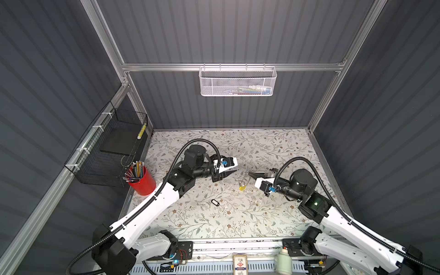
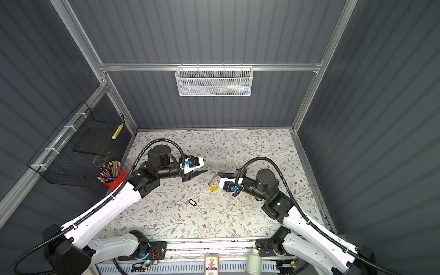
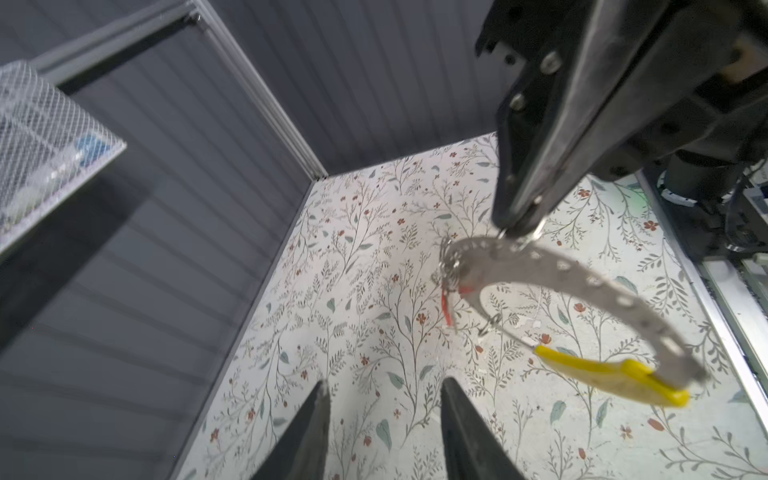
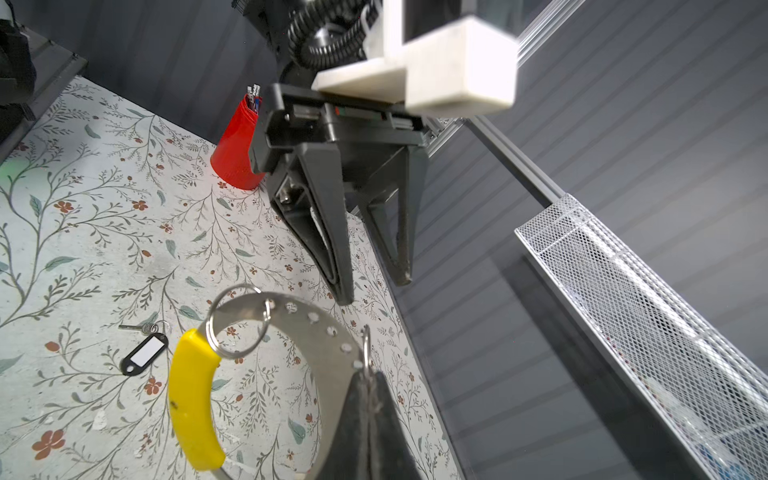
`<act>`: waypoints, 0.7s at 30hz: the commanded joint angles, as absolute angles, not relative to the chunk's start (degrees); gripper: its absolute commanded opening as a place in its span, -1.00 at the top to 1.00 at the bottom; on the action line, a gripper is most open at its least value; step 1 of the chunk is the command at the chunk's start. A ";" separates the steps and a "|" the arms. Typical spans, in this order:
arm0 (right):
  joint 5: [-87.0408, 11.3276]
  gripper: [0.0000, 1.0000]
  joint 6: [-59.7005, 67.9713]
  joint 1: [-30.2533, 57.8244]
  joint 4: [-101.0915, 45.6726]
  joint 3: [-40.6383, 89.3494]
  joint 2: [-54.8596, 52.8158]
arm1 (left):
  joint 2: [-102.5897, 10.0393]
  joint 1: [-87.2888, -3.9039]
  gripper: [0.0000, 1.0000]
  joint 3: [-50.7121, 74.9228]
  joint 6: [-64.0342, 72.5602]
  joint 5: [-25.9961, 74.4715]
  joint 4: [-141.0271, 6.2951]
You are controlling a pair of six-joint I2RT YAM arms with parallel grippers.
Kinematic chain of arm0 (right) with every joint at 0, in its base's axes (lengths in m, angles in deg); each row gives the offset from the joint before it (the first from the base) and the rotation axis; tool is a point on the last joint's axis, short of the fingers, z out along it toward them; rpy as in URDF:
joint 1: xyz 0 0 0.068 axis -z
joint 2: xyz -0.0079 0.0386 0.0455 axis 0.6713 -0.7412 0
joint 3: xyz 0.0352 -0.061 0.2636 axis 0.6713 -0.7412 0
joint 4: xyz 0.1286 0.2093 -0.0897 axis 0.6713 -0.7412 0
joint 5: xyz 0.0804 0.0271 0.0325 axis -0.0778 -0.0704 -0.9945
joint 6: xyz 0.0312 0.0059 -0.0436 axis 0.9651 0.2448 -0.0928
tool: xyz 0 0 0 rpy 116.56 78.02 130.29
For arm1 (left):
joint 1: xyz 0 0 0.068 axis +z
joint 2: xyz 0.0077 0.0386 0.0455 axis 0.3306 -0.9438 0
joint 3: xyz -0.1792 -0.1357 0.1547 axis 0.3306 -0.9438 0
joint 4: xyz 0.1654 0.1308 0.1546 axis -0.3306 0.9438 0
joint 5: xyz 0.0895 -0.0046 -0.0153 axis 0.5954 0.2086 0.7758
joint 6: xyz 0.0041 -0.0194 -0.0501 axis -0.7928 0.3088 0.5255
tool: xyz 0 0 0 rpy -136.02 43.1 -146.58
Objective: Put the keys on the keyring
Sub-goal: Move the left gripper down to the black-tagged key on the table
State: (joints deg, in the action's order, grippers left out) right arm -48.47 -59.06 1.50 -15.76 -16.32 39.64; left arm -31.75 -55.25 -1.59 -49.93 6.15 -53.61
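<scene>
The keyring [image 4: 322,345], a grey perforated band with a yellow segment [image 4: 191,399], hangs above the table from my right gripper [image 4: 368,376], which is shut on its edge. It also shows in both top views [image 1: 242,187] [image 2: 213,187] and in the left wrist view [image 3: 582,278]. An orange-red key tag [image 3: 448,309] dangles from small rings at one end of the keyring. The black-framed key [image 1: 215,202] [image 2: 192,202] [image 4: 144,354] lies flat on the table. My left gripper [image 3: 384,384] [image 1: 236,167] is open and holds nothing, a little left of the keyring.
A red cup of pencils [image 1: 142,182] stands at the table's left edge below a black wire basket [image 1: 107,152]. A white mesh basket [image 1: 237,82] hangs on the back wall. A pale bottle [image 1: 283,260] and a small box [image 1: 240,264] sit at the front rail.
</scene>
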 commanded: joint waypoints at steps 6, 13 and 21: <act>-48.57 1.00 -56.21 2.00 -16.15 -17.79 40.46 | -35.72 -53.67 0.08 -6.31 -22.99 25.01 -49.47; -50.97 1.00 -54.70 3.46 -19.10 -20.10 42.26 | -43.56 -53.63 0.17 -2.87 -0.75 31.90 -33.30; -54.19 1.00 -53.61 4.84 -26.29 -20.66 46.55 | -41.66 -53.67 0.13 -11.12 7.39 33.75 -34.65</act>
